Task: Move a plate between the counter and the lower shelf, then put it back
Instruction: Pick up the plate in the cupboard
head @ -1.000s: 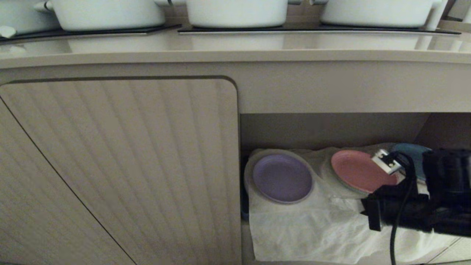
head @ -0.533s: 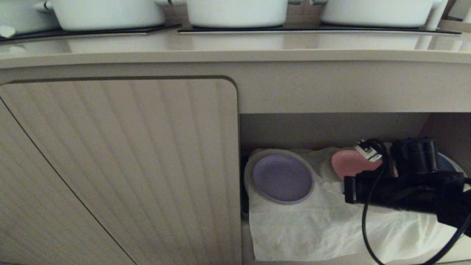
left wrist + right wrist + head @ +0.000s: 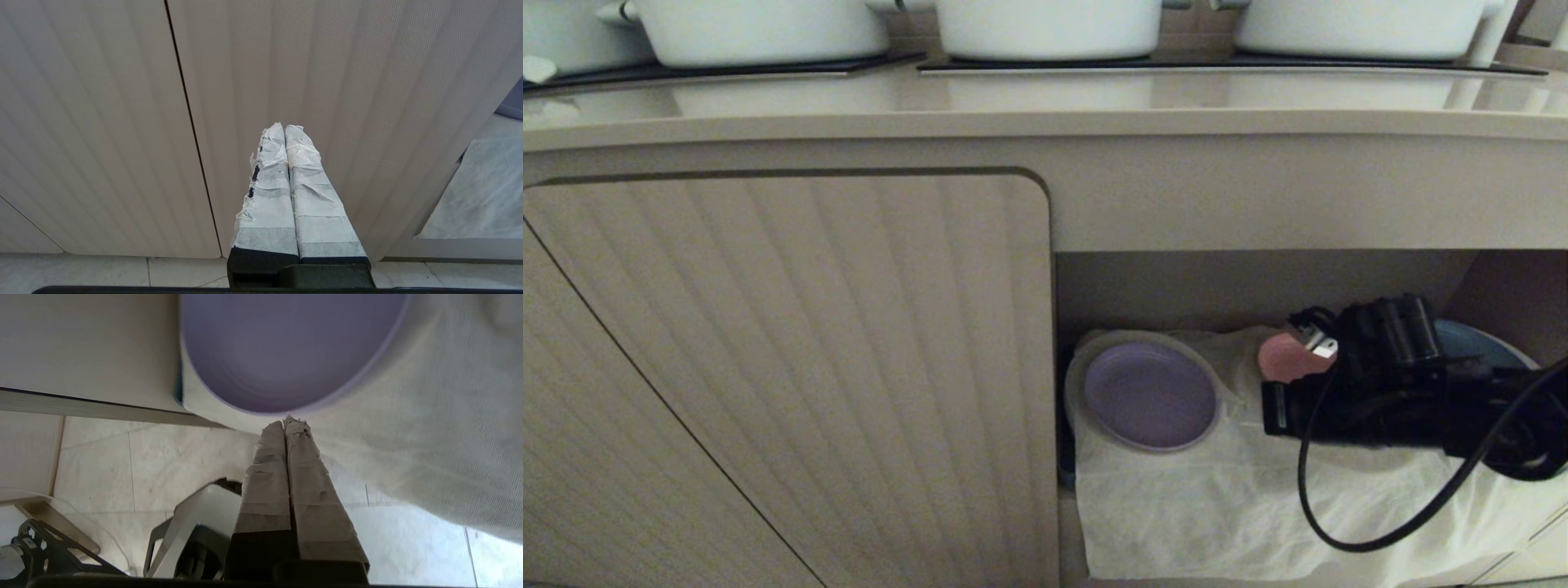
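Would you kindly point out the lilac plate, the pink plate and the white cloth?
lilac plate point(image 3: 1150, 395), head view, centre of its face.
pink plate point(image 3: 1281, 359), head view, visible left part.
white cloth point(image 3: 1192, 514), head view, bare front area.

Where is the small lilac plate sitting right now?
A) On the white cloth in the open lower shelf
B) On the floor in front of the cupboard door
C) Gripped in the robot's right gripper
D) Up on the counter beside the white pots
A: the lilac plate lies flat on the white cloth in the lower shelf, while the right gripper, fingers shut together, only points at its rim.
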You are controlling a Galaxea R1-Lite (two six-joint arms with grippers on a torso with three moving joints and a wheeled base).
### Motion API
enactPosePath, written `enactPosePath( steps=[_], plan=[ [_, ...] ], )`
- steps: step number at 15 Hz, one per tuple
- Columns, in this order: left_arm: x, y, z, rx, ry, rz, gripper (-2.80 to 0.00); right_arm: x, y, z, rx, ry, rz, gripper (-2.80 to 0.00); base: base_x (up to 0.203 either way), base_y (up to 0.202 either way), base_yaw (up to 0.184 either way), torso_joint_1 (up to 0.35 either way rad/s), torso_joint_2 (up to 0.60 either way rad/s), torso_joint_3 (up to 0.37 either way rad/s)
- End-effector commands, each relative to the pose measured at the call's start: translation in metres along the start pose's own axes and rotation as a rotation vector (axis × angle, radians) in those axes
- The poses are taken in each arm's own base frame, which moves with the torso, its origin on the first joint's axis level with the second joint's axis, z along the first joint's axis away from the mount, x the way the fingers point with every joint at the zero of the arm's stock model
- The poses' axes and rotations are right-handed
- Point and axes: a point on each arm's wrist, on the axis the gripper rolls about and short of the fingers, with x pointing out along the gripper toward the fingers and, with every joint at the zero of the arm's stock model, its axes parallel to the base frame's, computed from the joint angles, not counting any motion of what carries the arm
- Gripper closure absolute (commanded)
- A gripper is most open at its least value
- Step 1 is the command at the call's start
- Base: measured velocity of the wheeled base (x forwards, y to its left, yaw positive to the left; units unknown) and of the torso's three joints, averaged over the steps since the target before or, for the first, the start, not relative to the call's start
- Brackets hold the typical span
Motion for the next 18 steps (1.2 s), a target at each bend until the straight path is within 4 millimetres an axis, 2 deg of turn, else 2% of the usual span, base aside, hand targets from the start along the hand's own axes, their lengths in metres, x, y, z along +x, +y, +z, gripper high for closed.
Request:
enactPosePath(
  steps=[1,7,11,15,16,18],
  plan=[
    [0.0,0.0,0.0,0.0,0.0,0.001,0.0,0.009,-0.003,0.001,0.015,0.038,-0.011,0.0,0.0,0.0,0.0,0.0,0.0,0.0],
    [0.0,0.0,0.0,0.0,0.0,0.001,0.0,0.025,-0.008,0.007,0.029,0.065,-0.047,0.0,0.0,0.0,0.0,0.0,0.0,0.0],
    [0.0,0.0,0.0,0.0,0.0,0.001,0.0,0.028,-0.007,0.018,0.06,0.046,-0.108,0.0,0.0,0.0,0.0,0.0,0.0,0.0],
    [0.0,0.0,0.0,0.0,0.0,0.001,0.0,0.031,-0.009,0.017,0.072,0.075,-0.131,0.0,0.0,0.0,0.0,0.0,0.0,0.0],
    [0.0,0.0,0.0,0.0,0.0,0.001,0.0,0.032,-0.009,0.017,0.072,0.076,-0.134,-2.8,0.0,0.0,0.0,0.0,0.0,0.0],
    [0.0,0.0,0.0,0.0,0.0,0.001,0.0,0.036,-0.011,0.017,0.068,0.074,-0.137,-2.8,0.0,0.0,0.0,0.0,0.0,0.0]
  ],
)
